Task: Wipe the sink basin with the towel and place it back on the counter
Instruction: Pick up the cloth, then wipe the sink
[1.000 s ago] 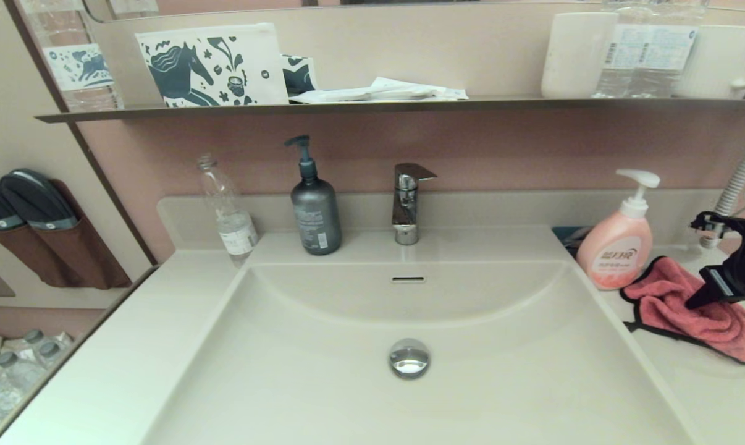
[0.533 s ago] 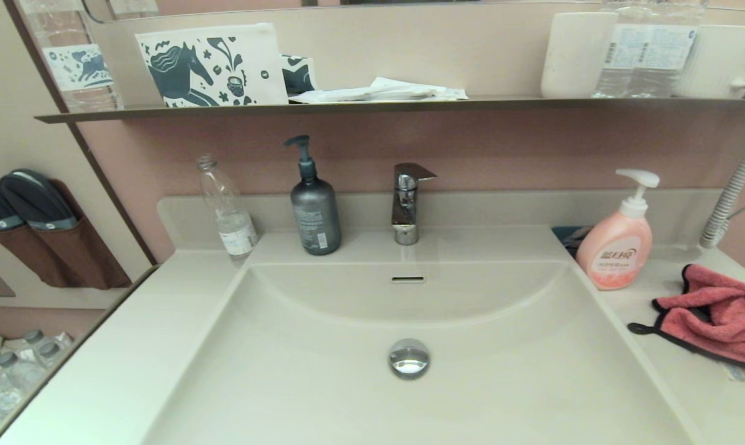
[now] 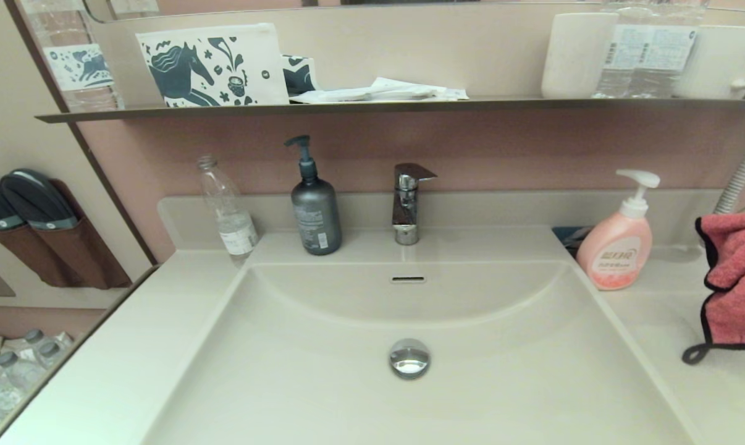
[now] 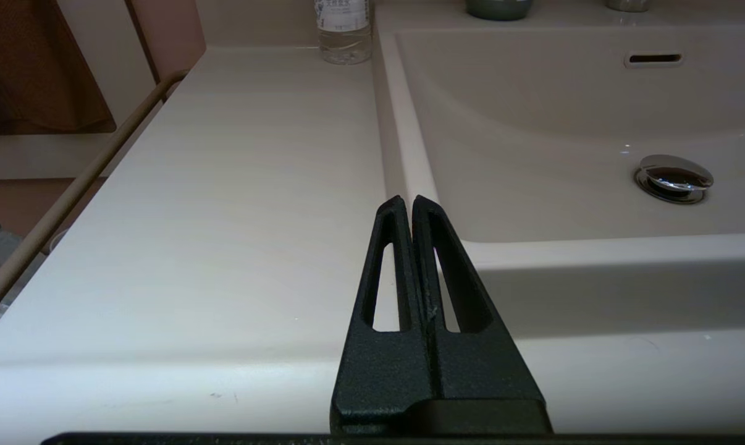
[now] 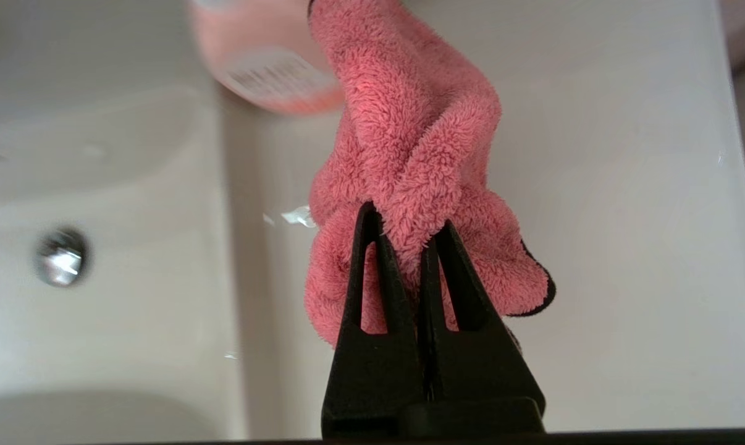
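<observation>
Towel hangs in the air at the far right, off the bench. A black-trimmed loop dangles at its low corner, close above the bench; contact unclear. Basin lies to the towel's left, drain plug near its middle. Pink soap bottle stands on the bench between towel and basin's back corner. Neither arm shows in the head view.

Left wrist view: left pincer clenched on nothing, fingers pressed together, parked low over the left bench by the basin's front-left corner. Idle, by the look of it.

Right wrist view: right pincer clenched on a fold of the towel. The cloth bunches around the fingers and trails away beyond the tips, its long axis roughly in line with them. Bench below it, with clear space between cloth and surface. Basin and plug sit off to one side, soap bottle blurred beyond the cloth.

Judgement: right arm is the one carrying and the nearer. The coming move likely turns on the basin lying leftward and lower than the towel, so a carry across the rim, clear of the soap bottle, then down.
</observation>
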